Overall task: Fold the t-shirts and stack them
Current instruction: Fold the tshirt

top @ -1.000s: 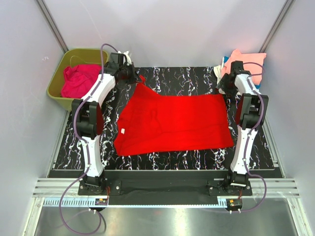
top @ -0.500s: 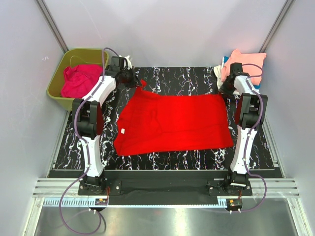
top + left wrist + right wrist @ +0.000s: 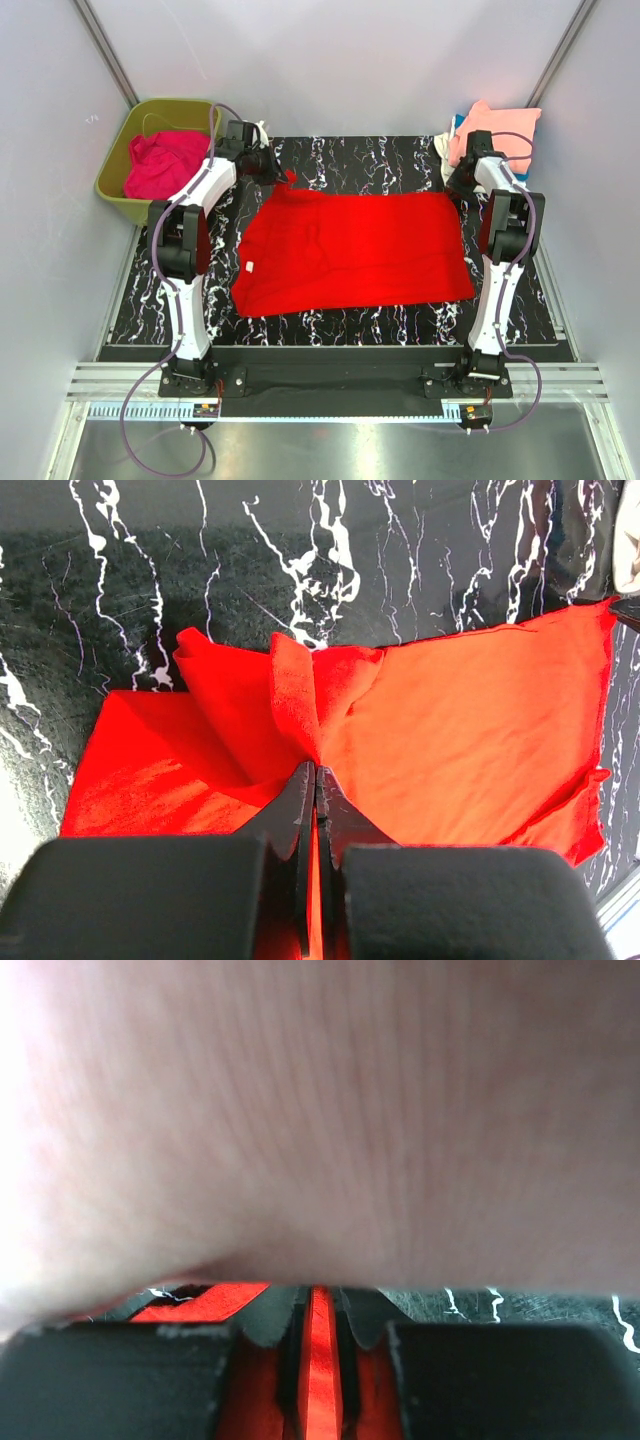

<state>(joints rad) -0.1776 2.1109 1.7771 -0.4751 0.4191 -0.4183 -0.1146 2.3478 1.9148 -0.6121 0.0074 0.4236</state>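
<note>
A bright red t-shirt (image 3: 355, 250) lies spread across the black marbled mat (image 3: 370, 155). My left gripper (image 3: 272, 165) is shut on its far left corner, and the left wrist view shows the red cloth (image 3: 450, 720) bunched into a ridge at the left gripper (image 3: 316, 770). My right gripper (image 3: 458, 182) sits at the shirt's far right corner. In the right wrist view, the right gripper (image 3: 320, 1305) has a strip of red cloth (image 3: 320, 1360) pinched between nearly closed jaws. A magenta t-shirt (image 3: 160, 160) lies in the tub.
An olive-green tub (image 3: 115, 185) stands off the mat at the back left. A pile of peach, white and blue shirts (image 3: 500, 125) sits at the back right, just behind the right gripper; its peach cloth (image 3: 320, 1110) fills most of the right wrist view.
The right gripper has closed on the shirt's far right corner. The left gripper has lowered its corner slightly towards the mat, and the far edge now lies straighter.
</note>
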